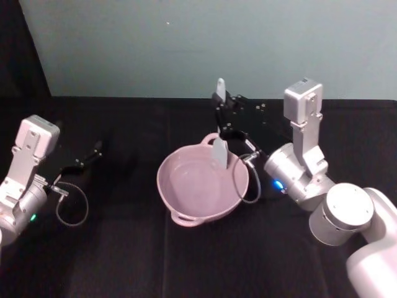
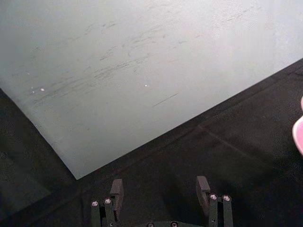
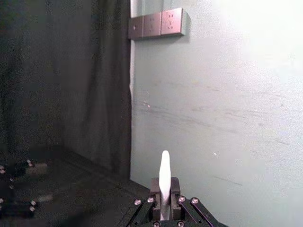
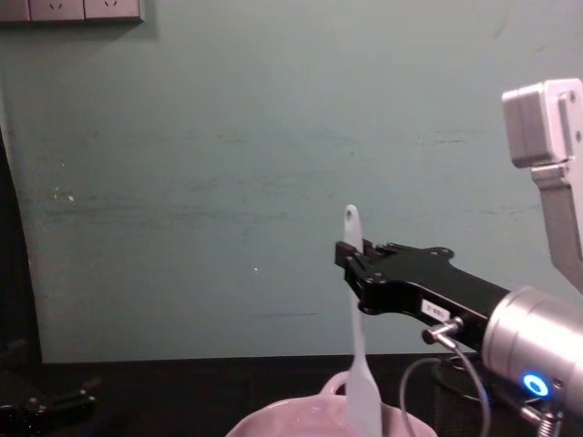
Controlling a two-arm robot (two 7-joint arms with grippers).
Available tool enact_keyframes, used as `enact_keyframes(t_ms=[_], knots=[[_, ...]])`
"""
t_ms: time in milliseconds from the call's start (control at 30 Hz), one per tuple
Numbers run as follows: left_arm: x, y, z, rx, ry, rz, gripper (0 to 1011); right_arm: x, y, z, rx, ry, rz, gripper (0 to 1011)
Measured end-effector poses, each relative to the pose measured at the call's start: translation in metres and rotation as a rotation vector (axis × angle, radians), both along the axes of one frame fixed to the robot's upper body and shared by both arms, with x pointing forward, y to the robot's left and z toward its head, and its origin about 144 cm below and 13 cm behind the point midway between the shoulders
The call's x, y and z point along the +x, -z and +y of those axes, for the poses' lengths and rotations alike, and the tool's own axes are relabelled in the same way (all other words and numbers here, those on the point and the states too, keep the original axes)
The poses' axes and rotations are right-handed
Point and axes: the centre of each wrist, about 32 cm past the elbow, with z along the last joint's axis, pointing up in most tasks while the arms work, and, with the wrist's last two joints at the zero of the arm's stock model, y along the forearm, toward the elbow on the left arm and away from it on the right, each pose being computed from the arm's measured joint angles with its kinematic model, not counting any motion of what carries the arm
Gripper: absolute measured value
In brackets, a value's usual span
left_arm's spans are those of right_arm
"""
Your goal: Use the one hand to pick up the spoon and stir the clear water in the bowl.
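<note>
We seem to be in a robotics lab or test bay rather than a home: a table (image 1: 186, 267) draped in black cloth, a bare pale-green wall (image 4: 182, 137) (scuffed and scratched), a black curtain (image 3: 61, 85) alongside, a row of wall sockets (image 3: 156, 23), a silver robot arm (image 1: 347, 214).

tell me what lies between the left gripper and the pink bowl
Only bare black tablecloth separates left gripper and pink bowl, per the head view.
</note>
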Motion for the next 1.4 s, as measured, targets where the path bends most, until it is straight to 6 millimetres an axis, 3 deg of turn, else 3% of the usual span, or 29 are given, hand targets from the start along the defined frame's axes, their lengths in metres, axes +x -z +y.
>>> enact_keyframes(t_ms=[233,467,633,867,1133,1400], knots=[[0.000,0.000,0.000,0.000,0.000,0.000,1011,-0.008,0.001,-0.014,-0.033,0.025,0.021,125],[0.000,0.000,0.000,0.000,0.000,0.000,1011,-0.035,-0.003,-0.024,-0.016,-0.028,0.055,125],[0.000,0.000,0.000,0.000,0.000,0.000,1011,-0.053,-0.004,-0.018,0.015,-0.091,0.075,125],[0.000,0.000,0.000,0.000,0.000,0.000,1011,-0.063,-0.002,-0.003,0.037,-0.156,0.104,125],[0.000,0.000,0.000,0.000,0.000,0.000,1011,-0.058,0.002,0.016,0.049,-0.179,0.117,125],[0.000,0.000,0.000,0.000,0.000,0.000,1011,-0.037,0.009,0.030,0.056,-0.142,0.084,125]])
